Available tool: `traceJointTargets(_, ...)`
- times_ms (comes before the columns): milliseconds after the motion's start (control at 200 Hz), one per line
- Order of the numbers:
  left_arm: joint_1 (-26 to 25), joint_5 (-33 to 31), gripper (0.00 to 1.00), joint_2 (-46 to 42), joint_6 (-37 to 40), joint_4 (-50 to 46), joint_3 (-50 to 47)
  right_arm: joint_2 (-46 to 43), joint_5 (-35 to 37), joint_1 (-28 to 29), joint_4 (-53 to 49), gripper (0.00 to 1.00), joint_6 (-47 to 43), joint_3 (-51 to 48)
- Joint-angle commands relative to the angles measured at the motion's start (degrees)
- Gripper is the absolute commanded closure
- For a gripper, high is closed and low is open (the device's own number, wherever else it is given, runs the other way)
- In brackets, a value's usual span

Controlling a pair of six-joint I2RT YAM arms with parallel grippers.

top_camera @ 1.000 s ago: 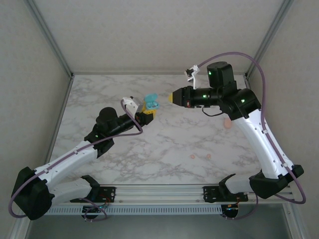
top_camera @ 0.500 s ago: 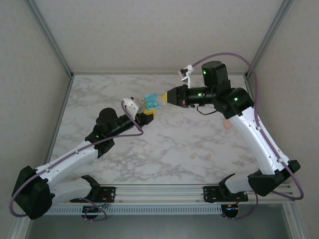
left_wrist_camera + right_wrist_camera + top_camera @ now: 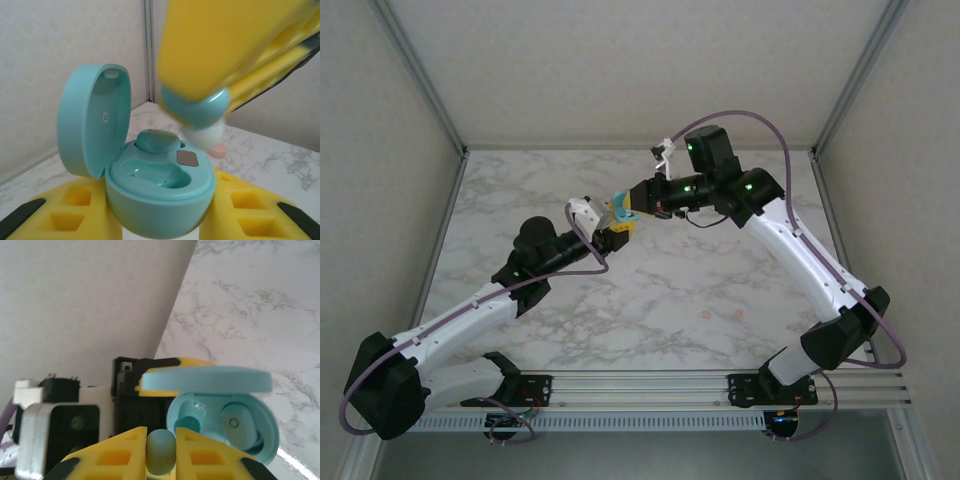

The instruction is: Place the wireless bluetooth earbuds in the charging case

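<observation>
Gripping open teal case (image 3: 159,196) in left tool (image 3: 616,224); pinching teal earbud (image 3: 197,107) in right tool (image 3: 161,440) just above case, near second earbud (image 3: 156,140) seated inside.

My left fingers (image 3: 280,200) are yellow with black corners, and my right fingers (image 3: 125,445) are too. The case (image 3: 155,200) is light teal all over, with a small grey square inside. The earbud sitting in it (image 3: 155,140) is teal. The earbud I hold (image 3: 161,452) is teal with a white tip. The tabletop (image 3: 650,290) is white with grey wiggly lines. Two tiny things (image 3: 705,314) on it are pink. My arms (image 3: 470,315) are white and black, with purple cables (image 3: 760,118).
</observation>
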Motion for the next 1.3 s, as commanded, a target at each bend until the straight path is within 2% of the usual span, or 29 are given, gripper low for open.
traceJointTargets(0, -0.6, 1.4, 0.78, -0.1, 0.9, 1.8, 0.7, 1.1, 2.1, 0.9, 1.6, 0.82, 1.2, -0.2)
traceJointTargets(350, -0.7, 0.4, 0.78, -0.3, 0.8, 1.7, 0.6, 2.4, 2.8, 2.2, 1.9, 0.82, 1.9, -0.4)
traceJointTargets(536, -0.7, -0.5, 0.79, -0.3, -0.1, 2.8, 0.6, 2.6, 7.2, 2.6, -2.8, 0.81, 0.5, 0.5)
traceJointTargets(871, -0.7, -0.3, 0.79, -0.5, -0.3, 2.9, 0.6, 2.5, 7.5, 3.2, -5.7, 0.75, -0.3, 2.6)
traceJointTargets(1296, -0.7, -0.5, 0.78, -0.5, -0.4, 2.9, 0.5, 3.3, 6.4, 3.8, -6.8, 0.72, -0.4, 4.3)
